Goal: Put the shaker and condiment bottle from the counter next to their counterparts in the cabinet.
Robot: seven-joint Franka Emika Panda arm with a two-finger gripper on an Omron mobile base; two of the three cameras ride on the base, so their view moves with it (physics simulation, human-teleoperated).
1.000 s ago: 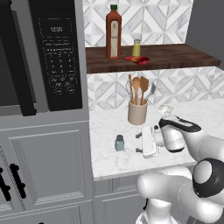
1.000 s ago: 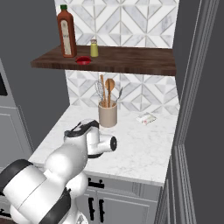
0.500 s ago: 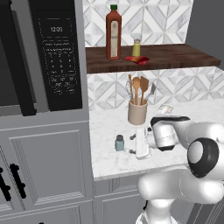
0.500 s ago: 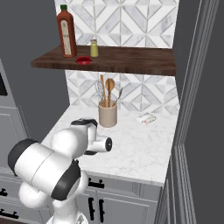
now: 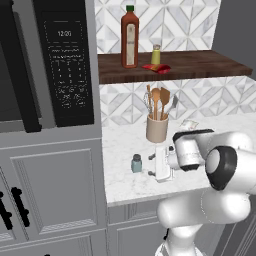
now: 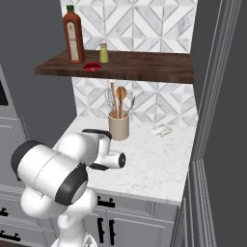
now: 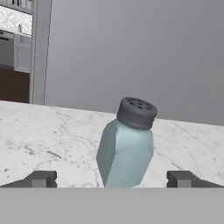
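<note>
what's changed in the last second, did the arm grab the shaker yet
Not yet. The arm swung its gripper left along the counter toward the shaker, and it now sits just beside it, jaws open, with the shaker between the fingertips in the hand view. The shaker, condiment bottle and shelf items stayed put.

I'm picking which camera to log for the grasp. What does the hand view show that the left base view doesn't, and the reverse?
Hand view: the holes in the shaker's grey cap, and the two fingertips spread wide to either side of it, with the shaker apart from both.

Left base view: the shelf with the tall bottle, yellow-green shaker and flat red item, plus the utensil crock and microwave.

Both: the shaker upright on the marble counter in front of the open gripper.
</note>
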